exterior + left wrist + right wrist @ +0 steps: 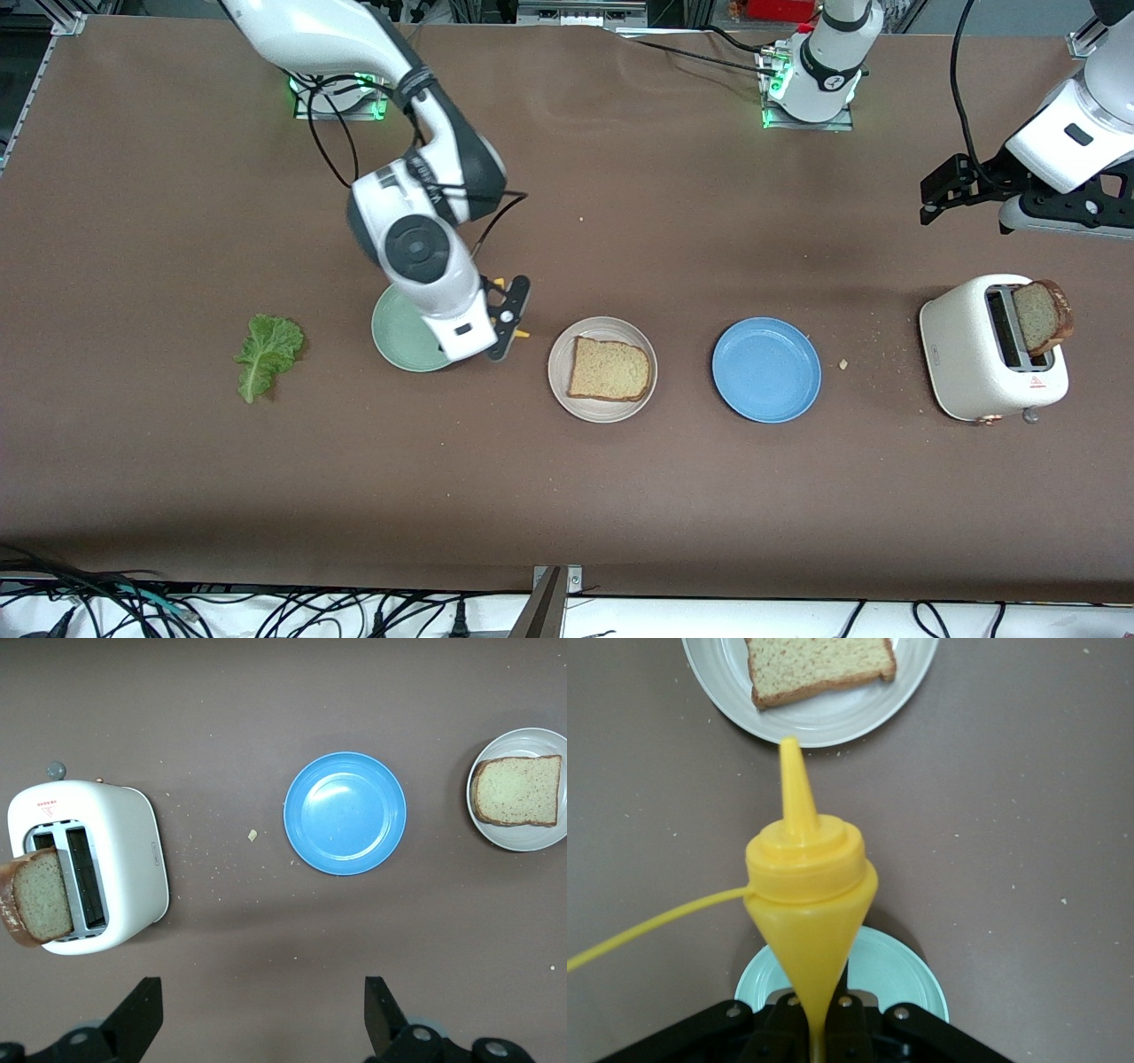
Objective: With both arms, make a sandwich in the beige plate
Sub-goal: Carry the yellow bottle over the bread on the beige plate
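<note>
The beige plate (558, 372) lies mid-table with one bread slice (609, 369) on it; both also show in the right wrist view (plate (833, 726), slice (815, 665)) and the left wrist view (plate (532, 843), slice (518, 790)). A second slice (1041, 317) stands in the white toaster (974, 354). A lettuce leaf (267, 354) lies at the right arm's end. My right gripper (509, 323) is shut on a yellow squeeze bottle (806, 895) over the mint plate (399, 341), nozzle toward the beige plate. My left gripper (930, 199) is open and empty, over bare table beside the toaster.
A blue plate (766, 369) lies between the beige plate and the toaster, and also shows in the left wrist view (345, 812). Crumbs lie scattered round the toaster (115, 833). The bottle's yellow tether (656, 926) trails off to one side.
</note>
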Controlling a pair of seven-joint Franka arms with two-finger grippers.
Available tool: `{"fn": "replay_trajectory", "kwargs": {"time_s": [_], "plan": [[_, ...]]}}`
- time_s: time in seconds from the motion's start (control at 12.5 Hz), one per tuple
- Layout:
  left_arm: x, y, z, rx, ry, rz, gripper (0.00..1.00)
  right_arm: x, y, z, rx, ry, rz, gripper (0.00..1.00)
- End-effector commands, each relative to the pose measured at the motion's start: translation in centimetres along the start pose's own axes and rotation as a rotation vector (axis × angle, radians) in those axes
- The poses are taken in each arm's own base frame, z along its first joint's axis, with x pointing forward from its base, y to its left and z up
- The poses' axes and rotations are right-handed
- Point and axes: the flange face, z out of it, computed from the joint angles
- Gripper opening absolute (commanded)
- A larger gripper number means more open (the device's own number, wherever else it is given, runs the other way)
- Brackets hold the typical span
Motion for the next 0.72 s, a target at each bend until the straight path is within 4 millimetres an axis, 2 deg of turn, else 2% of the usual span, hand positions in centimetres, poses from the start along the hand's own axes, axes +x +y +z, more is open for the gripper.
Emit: {"fn": "replay_trajectory", "kwargs": {"time_s": [0.0,0.24,0.4,0.48,0.64], "plan": [[-0.2,0.0,-0.1,-0.014,-0.005,-0.005,1.00,3.4,-3.6,0.1,-0.122,-0.101,-0.036,0.02],[-0.2,0.0,-0.1,-0.014,-0.005,-0.005,1.00,5.2,-6.0,1.0,-0.205,-0.210,-0.079,0.02],[-0.2,0.0,-0.1,-0.014,-0.005,-0.006,1.00,6.9,-8.0,2.9,-0.282,-0.282,-0.132,0.02],[-0.2,0.0,-0.1,-0.014,-0.005,-0.005,1.00,7.2,-8.2,3.8,-0.298,-0.305,-0.142,0.02],[-0.2,0.0,-0.1,-0.014,-0.005,-0.006,1.00,7.1,-8.0,4.2,-0.326,-0.330,-0.158,0.02]]}}
